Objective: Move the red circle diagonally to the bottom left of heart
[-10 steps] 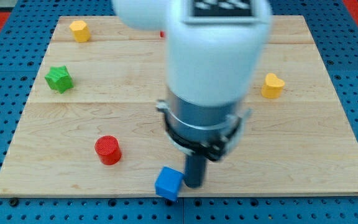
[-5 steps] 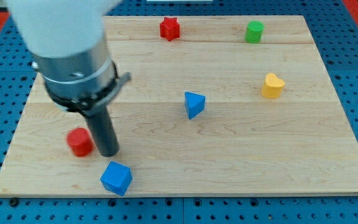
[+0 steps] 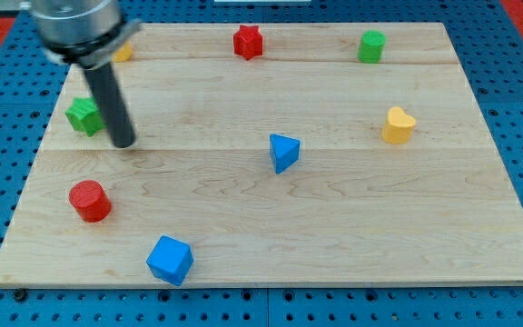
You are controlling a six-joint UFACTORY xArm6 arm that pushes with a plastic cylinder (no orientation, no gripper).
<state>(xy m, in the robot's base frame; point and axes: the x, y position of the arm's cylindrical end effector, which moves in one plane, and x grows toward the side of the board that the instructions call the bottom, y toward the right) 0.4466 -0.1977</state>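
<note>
The red circle [image 3: 90, 201] lies near the board's left edge, low in the view. The yellow heart [image 3: 397, 125] sits far to the right, higher up. My tip [image 3: 122, 143] rests on the board above the red circle and a little to its right, apart from it, just right of the green star [image 3: 83, 116]. The rod rises toward the view's top left.
A blue cube [image 3: 170, 260] sits at the bottom edge, right of the red circle. A blue triangle [image 3: 283, 152] is at the middle. A red star [image 3: 248, 41] and a green cylinder [image 3: 370, 45] are at the top. A yellow block [image 3: 123, 52] shows behind the rod.
The red circle has slid left from beside the blue cube to near the left edge. The blue cube shifted left. My tip then moved up, away from the circle, toward the green star.
</note>
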